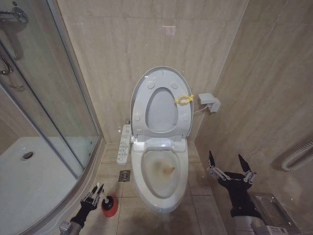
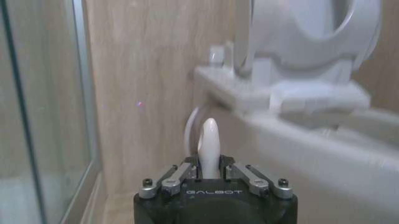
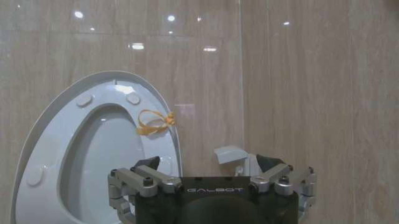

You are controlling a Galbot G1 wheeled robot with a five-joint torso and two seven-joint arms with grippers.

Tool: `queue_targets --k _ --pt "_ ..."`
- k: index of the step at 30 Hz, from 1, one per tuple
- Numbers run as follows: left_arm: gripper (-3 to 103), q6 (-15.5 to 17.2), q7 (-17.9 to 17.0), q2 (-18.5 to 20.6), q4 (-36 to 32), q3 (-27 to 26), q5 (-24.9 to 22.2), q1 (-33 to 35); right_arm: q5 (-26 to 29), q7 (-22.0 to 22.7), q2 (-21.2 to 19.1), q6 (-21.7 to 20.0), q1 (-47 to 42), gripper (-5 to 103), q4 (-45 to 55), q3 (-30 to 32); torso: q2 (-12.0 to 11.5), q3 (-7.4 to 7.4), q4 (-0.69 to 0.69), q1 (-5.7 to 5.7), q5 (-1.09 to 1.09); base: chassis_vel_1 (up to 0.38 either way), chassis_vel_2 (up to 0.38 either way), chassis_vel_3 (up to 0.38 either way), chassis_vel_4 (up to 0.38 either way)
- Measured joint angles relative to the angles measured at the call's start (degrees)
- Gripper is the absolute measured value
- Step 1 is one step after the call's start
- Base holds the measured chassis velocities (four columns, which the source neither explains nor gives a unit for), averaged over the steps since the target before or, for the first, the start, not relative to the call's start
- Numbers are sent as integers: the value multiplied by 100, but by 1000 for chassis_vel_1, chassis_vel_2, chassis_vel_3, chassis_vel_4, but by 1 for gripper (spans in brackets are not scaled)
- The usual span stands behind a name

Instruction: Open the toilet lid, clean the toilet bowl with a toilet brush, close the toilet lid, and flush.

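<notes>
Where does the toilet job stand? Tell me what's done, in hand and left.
Done: the toilet lid is up against the wall, exposing the stained toilet bowl. In hand: the left gripper is shut on the toilet brush, low beside the red holder. The right gripper waits open. Left: scrubbing, closing, flushing.

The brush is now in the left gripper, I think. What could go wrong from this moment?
1. The left gripper pinches the brush only at the thin handle's end, low beside the red cup; it may slip or twist when lifted.
2. The bowl is close beside the cup, so the brush could knock its rim.
3. The lid and seat stand upright against the wall; a bump may drop them. The right gripper waits open.
</notes>
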Motion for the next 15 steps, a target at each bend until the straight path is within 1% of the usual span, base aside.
queue_targets --k 1,2,3,4,6,7,8,9,10,11,12,13,14,15 --pt "20 61 65 25 -211 -40 -87 81 0 0 0 0 0 100 0 0 0 0 0 0 0 0 0 0 0" --pt "20 61 65 25 -211 -40 -87 81 0 0 0 0 0 100 0 0 0 0 0 0 0 0 0 0 0" --pt "20 153 157 37 -520 -115 -202 201 0 0 0 0 0 100 0 0 0 0 0 0 0 0 0 0 0" --pt "20 220 206 31 -746 -185 -288 311 0 0 0 0 0 100 0 0 0 0 -2 0 0 0 0 0 0" --pt "20 341 391 -18 -1154 -358 -422 607 0 0 0 0 0 100 0 0 0 0 0 0 1 0 0 0 0" --pt "20 341 391 -18 -1154 -358 -422 607 0 0 0 0 0 100 0 0 0 0 0 0 1 0 0 0 0" --pt "20 413 533 -41 -1310 -455 -461 736 0 0 -1 0 0 100 0 0 0 0 2 0 -1 0 0 0 0" --pt "20 477 701 -58 -1467 -553 -504 889 0 0 0 0 0 100 0 0 0 0 -1 0 0 0 0 0 0" --pt "20 538 910 -82 -1616 -657 -546 1075 0 0 0 0 0 100 0 0 0 0 0 -1 2 0 0 0 0" --pt "20 538 910 -82 -1616 -657 -546 1075 0 0 0 0 0 100 0 0 0 0 0 -1 2 0 0 0 0" --pt "20 562 1139 -113 -1748 -751 -571 1288 0 0 0 0 0 100 0 1 0 0 2 -1 2 0 0 0 0" --pt "20 559 1277 -138 -1836 -816 -573 1426 0 0 0 0 0 100 0 0 0 0 3 -1 0 0 0 0 0" --pt "20 528 1401 -174 -1934 -879 -573 1578 0 0 0 0 0 100 0 1 0 -1 0 -1 1 0 0 0 0" --pt "20 491 1499 -206 -2004 -920 -572 1701 0 0 0 0 0 100 0 1 0 0 2 -1 2 0 0 0 0"
